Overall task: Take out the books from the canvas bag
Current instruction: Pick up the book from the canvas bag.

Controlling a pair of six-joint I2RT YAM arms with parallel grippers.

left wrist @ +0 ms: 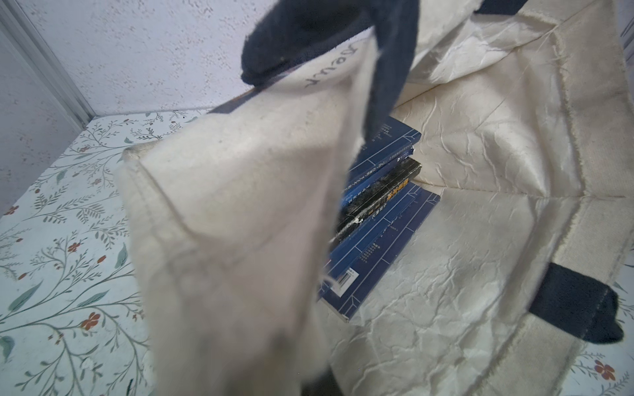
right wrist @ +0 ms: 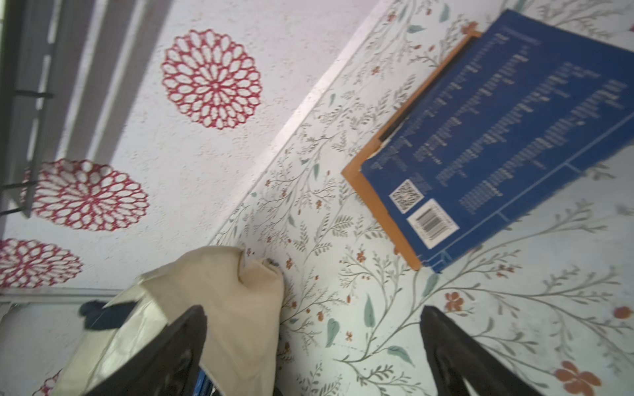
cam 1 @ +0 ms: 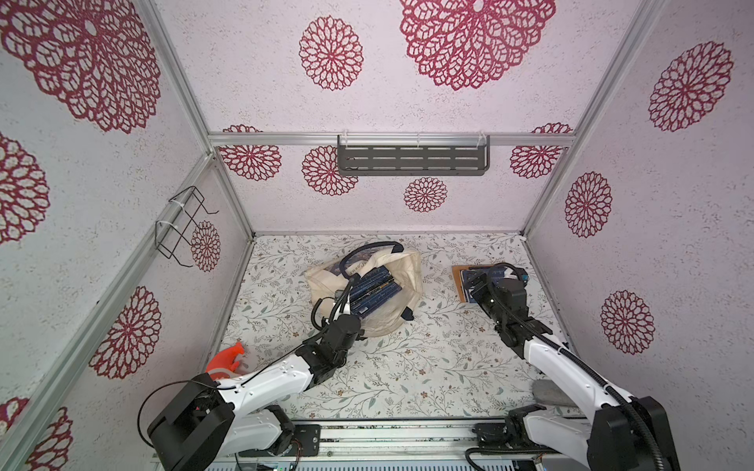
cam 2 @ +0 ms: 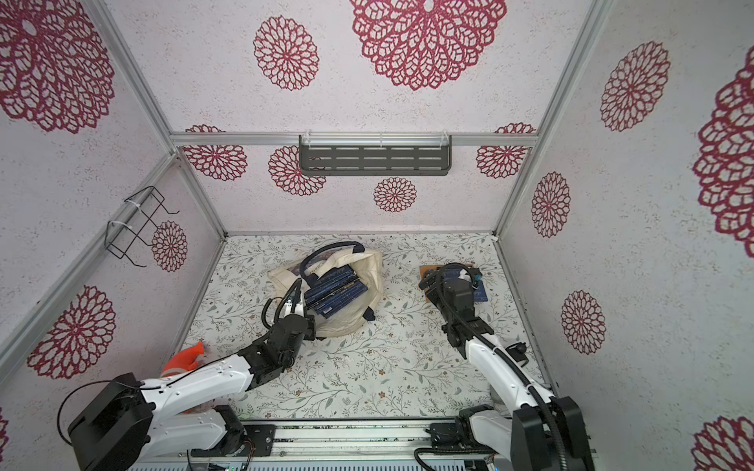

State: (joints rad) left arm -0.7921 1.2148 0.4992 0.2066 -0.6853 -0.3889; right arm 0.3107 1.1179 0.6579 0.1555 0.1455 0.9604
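Noted left of centre the left gripper [cam 1: 346,310] clamped on the near rim of the canvas bag [cam 1: 408,269], dark blue books [cam 1: 373,291] stacked inside, then at right a blue book [right wrist: 514,137] atop an orange book [right wrist: 376,205] on the table [cam 1: 408,367], with the right gripper [cam 1: 475,285] there, fingers spread apart.

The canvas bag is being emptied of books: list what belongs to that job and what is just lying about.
Belongs to the job:
- canvas bag
- blue books inside it
- blue book, already out
- orange-brown book under that one

Just lying about:
- orange plastic piece
- grey lump at the near edge
- wire rack
- grey slotted shelf
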